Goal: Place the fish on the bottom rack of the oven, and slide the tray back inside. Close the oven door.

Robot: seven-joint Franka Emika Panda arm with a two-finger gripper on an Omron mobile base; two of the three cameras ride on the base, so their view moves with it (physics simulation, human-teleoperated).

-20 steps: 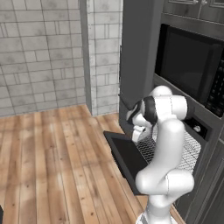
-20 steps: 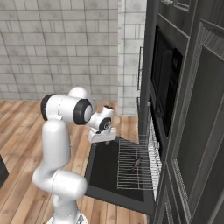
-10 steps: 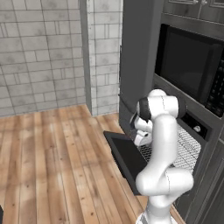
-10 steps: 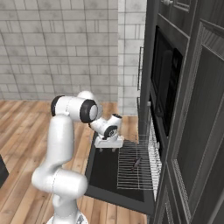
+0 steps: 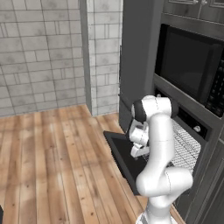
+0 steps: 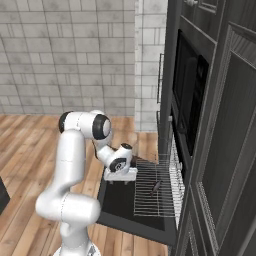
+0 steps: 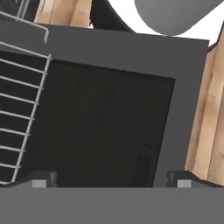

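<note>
The oven door (image 6: 117, 202) lies open and flat, a dark panel over the wood floor. The bottom rack (image 6: 150, 197), the silver wire tray, is pulled out over it. A small dark fish (image 6: 156, 186) lies on the rack's wires. My gripper (image 6: 120, 176) hangs just above the door at the rack's left edge, open and holding nothing. In the left base view the gripper (image 5: 136, 151) is over the oven door (image 5: 122, 155), with the rack (image 5: 186, 142) behind the arm. In the hand view my fingertips (image 7: 43, 177) stand wide apart over the door panel (image 7: 105, 127), rack wires (image 7: 22, 109) at left.
The oven (image 5: 192, 127) sits in a tall dark cabinet column, with a silver knob (image 5: 197, 129) on its control strip and a black-windowed microwave (image 5: 188, 65) above. A grey brick wall (image 5: 43, 57) stands behind. Wood floor (image 5: 52, 162) stretches to the left of the door.
My hand has come down and swung in toward the oven, from above the door's outer side to just over the door beside the rack. The jaws stayed open.
</note>
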